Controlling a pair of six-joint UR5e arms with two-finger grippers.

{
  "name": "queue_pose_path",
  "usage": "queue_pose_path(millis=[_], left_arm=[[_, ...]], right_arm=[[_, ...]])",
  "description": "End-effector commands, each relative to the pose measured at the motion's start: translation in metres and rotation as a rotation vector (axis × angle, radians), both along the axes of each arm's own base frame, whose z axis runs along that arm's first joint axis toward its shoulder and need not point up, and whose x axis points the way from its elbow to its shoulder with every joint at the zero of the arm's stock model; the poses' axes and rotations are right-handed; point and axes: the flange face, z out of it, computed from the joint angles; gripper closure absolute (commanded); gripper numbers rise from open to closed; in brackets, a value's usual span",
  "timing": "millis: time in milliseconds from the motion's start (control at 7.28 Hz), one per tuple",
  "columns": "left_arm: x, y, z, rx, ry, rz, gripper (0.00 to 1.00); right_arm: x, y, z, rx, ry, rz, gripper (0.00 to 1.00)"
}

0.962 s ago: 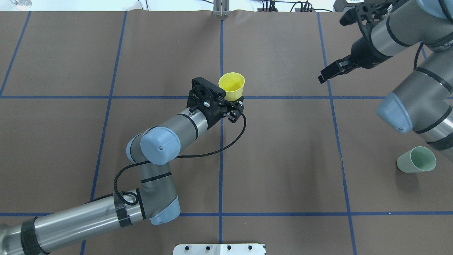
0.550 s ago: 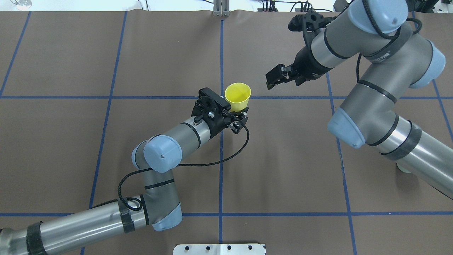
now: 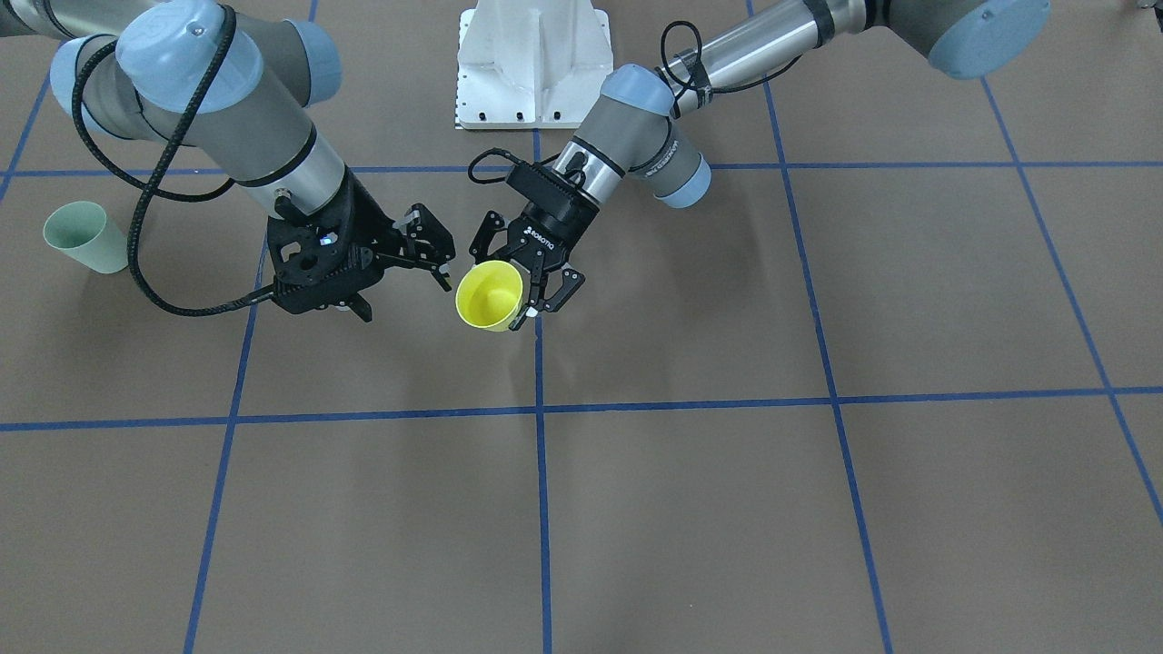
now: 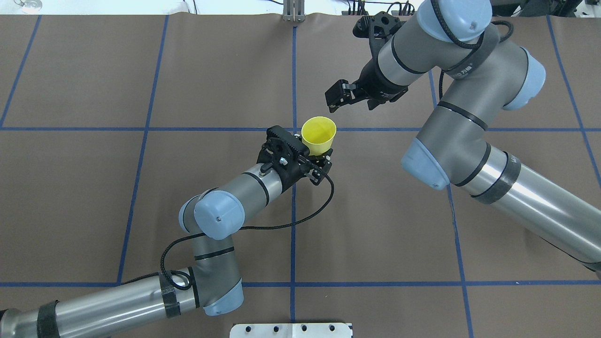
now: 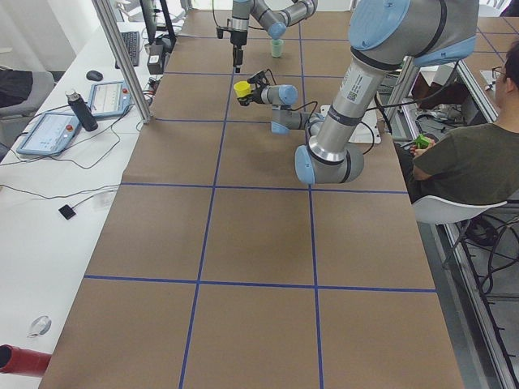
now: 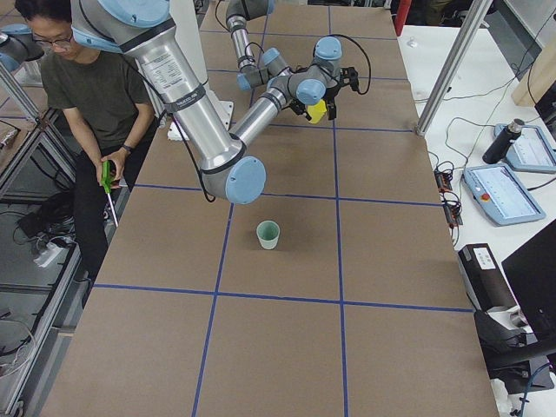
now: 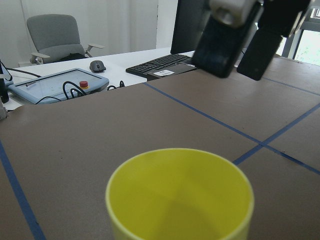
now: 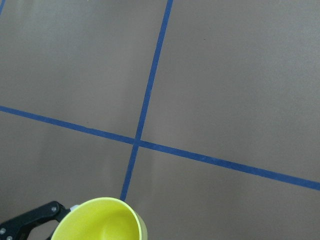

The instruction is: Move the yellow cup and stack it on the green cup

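left gripper (image 3: pixel 513 289) is clamped on the small bright yellow tapered plastic cup (image 3: pixel 489 295), its black fingers (image 4: pixel 323 163) pinching the cup low on the body, near the base. the cup's mouth faces up with a slight tilt, and the exterior left view suggests it is held a little clear of the brown paper-covered table (image 4: pixel 375 211). it sits near the middle of the table, just beside a crossing of the blue tape lines (image 4: pixel 294 129).

right gripper (image 3: pixel 443 259) hangs close to the yellow cup without touching it, on the side away from the robot's base in the overhead view. its jaws stand apart with nothing between them. the left wrist view shows this most plainly: two dark pads (image 7: pixel 223 42) side by side with a clear gap, up beyond the yellow rim. the right wrist view looks down on the tape crossing and catches the cup's rim at its lower edge.

the small pale mint-green tapered plastic cup (image 3: pixel 77 238) stands upright on the table, mouth up, well apart from both grippers, out on the robot's right side. in the overhead view the grey right arm (image 4: pixel 469 141) covers it; the exterior right view shows it standing alone inside one taped square.
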Motion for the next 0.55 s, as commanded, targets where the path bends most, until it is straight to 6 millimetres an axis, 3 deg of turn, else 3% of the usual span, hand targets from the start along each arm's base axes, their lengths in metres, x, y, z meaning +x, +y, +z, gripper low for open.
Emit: queue_pose_path(millis=[0,412], left_arm=[[0.0,0.001,-0.001,0.002,0.003,0.0,0.43],[0.0,0.003,-0.004,0.004,0.012,0.002,0.44]], right_arm=[[-0.013,-0.01,-0.006,-0.024,0.006,0.003,0.06],[-0.031,0.001,0.004,-0.05,0.011,-0.049,0.23]])
